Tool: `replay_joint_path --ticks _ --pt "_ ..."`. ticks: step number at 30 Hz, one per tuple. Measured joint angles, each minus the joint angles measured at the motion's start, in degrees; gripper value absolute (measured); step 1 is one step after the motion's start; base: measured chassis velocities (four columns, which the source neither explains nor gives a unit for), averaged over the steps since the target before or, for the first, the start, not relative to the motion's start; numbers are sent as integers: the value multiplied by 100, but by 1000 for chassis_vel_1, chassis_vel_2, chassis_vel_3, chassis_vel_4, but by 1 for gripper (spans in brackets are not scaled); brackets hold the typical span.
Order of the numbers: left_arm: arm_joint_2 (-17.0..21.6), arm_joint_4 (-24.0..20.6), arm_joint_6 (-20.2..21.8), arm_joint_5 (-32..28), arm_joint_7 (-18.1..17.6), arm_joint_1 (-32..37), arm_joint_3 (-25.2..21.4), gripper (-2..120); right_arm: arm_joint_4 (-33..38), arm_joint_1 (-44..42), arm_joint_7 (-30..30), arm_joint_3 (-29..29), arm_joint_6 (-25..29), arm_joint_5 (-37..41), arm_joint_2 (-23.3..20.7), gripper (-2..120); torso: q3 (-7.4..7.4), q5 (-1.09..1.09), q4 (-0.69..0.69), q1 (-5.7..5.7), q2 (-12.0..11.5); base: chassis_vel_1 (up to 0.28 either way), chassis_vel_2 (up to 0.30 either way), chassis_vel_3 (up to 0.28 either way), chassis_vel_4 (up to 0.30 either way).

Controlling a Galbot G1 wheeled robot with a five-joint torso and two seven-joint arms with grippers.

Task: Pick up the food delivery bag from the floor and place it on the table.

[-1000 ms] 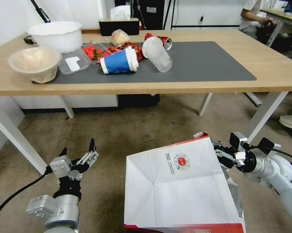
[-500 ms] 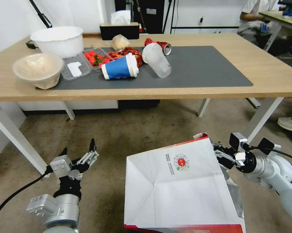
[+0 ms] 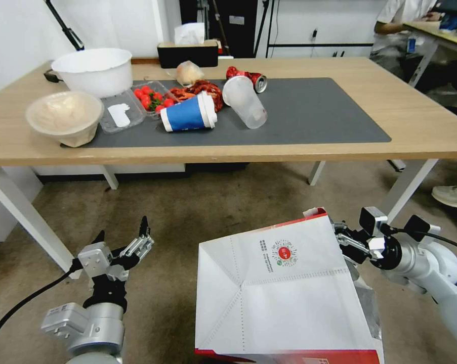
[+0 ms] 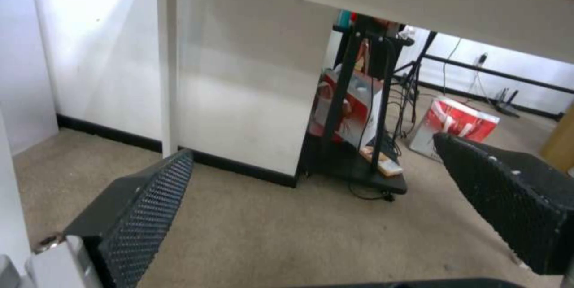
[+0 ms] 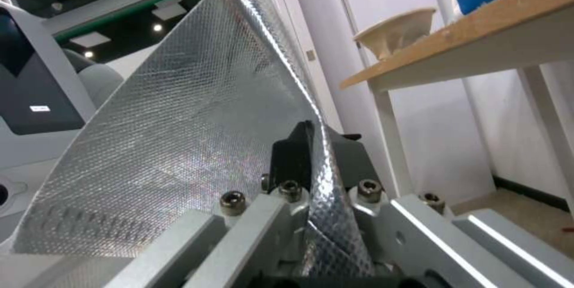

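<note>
- Left gripper (image 3: 122, 237): idling low at the robot's left above the floor (image 3: 213, 202), jaws standing wide, gripping nothing.
- Food delivery bag (image 3: 284, 293): hanging tilted, clear of the carpet, short of the table (image 3: 430, 121).
- Right gripper (image 3: 345, 241): pinching the bag's foil-lined edge between closed jaws.
- Advice: lifting steadily is wise; the bag should be clearing the table edge before going onto the bare mat (image 3: 329, 111).

bag (image 3: 284, 298) matt white paper, embossed foil lining; table (image 3: 420, 108) light wood; floor (image 3: 213, 207) short-pile carpet.
</note>
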Motion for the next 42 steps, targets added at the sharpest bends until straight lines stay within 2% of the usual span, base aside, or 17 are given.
replay_joint_path --ticks 42 --pt "14 -47 88 41 23 41 27 100 6 -29 -71 27 39 -66 -47 0 621 0 0 352 973 0 0 0 0"
